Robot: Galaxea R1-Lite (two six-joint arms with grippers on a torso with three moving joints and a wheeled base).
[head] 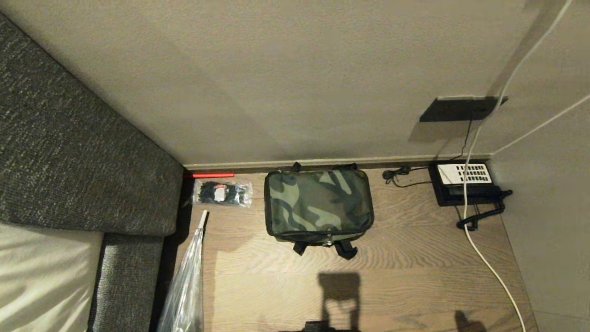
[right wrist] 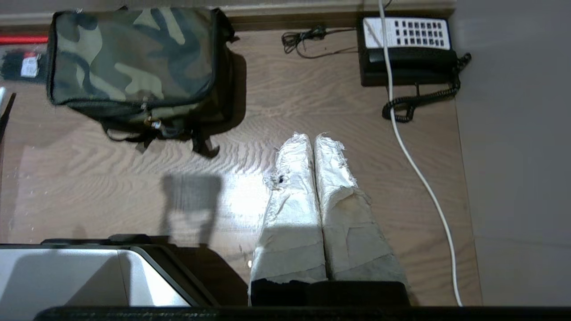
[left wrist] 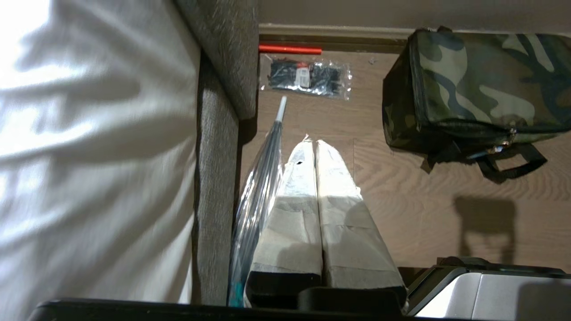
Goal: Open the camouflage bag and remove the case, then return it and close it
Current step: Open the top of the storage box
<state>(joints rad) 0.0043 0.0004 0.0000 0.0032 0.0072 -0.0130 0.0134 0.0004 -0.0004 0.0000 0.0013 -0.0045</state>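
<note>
Camouflage bag [head: 318,205] sits zipped shut on the wooden floor [head: 415,258] against the skirting, between a packet of black ties [head: 222,192] and a black telephone [head: 465,182]; left gripper [left wrist: 316,145] hangs clenched and empty beside the sofa [left wrist: 214,200]; right gripper [right wrist: 312,139] hangs likewise clenched, apart from the bag.

The left claw [left wrist: 316,145], fingers together, hangs above wood floor [left wrist: 401,209] near the seemingly zipped camouflage bag [left wrist: 482,84].
</note>
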